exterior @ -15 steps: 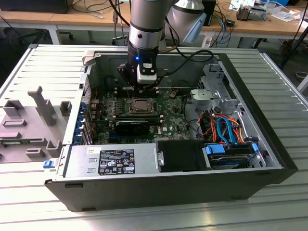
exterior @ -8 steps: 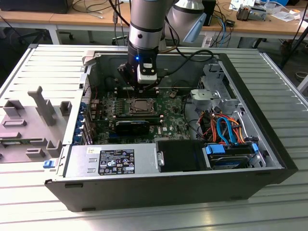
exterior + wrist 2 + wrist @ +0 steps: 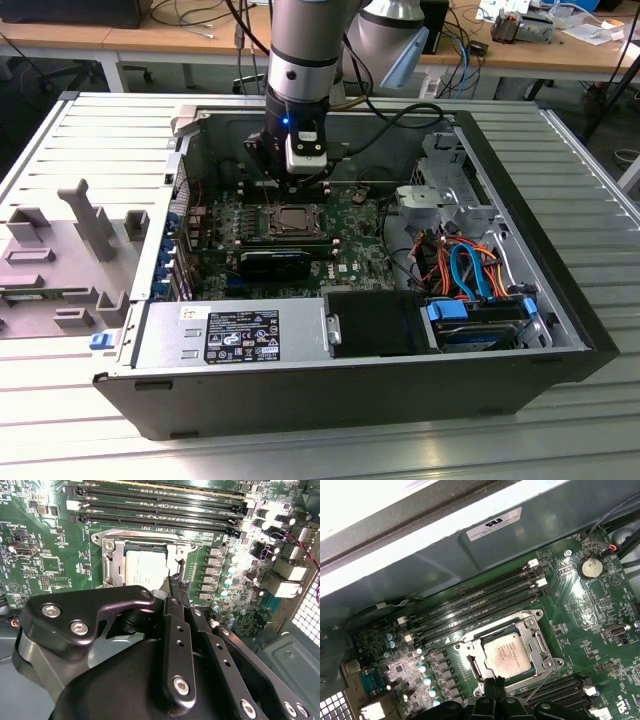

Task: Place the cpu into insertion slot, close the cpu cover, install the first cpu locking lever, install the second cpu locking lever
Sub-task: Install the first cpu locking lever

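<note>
The open computer case (image 3: 350, 395) fills the middle of the exterior view, with the arm (image 3: 300, 50) reaching down to its green motherboard (image 3: 350, 225). The gripper (image 3: 176, 586) hangs at the edge of the insertion slot (image 3: 297, 215), clenched, with nothing seen between its fingers. The cpu cover (image 3: 113, 560) lies flat around the seated cpu (image 3: 145, 567).

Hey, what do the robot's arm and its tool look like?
The arm is a silver-grey tube with a black band and a small blue light; a white block sits at its wrist. The tool is matte black metal, with slim fingers tapering to tips and silver screws.
</note>
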`<state>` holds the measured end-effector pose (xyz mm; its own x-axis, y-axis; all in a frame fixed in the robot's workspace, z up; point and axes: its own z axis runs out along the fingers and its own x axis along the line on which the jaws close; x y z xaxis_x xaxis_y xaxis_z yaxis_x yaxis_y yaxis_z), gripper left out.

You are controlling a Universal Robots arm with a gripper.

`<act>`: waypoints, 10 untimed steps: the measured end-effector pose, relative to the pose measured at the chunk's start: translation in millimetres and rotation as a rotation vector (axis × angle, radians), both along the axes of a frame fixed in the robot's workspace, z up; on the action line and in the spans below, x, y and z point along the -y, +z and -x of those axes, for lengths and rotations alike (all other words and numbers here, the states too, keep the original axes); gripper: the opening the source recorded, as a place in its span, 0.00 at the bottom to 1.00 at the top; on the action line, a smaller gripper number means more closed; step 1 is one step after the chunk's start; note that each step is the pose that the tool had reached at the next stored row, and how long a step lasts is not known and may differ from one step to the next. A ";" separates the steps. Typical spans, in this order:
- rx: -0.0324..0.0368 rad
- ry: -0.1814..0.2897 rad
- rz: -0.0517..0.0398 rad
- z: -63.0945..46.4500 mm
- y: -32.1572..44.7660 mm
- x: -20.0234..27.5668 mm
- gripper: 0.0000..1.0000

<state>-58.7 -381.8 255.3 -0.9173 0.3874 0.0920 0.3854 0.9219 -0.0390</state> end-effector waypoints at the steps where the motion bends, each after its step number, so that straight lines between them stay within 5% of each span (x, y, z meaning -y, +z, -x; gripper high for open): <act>1: 0.0000 0.002 0.0000 0.0 0.0 0.0 0.11; 10: 0.0000 0.012 0.0000 0.0 0.0 0.0 0.11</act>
<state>-58.7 -381.8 255.3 -0.9218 0.3766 0.0920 0.3746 0.9264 -0.0390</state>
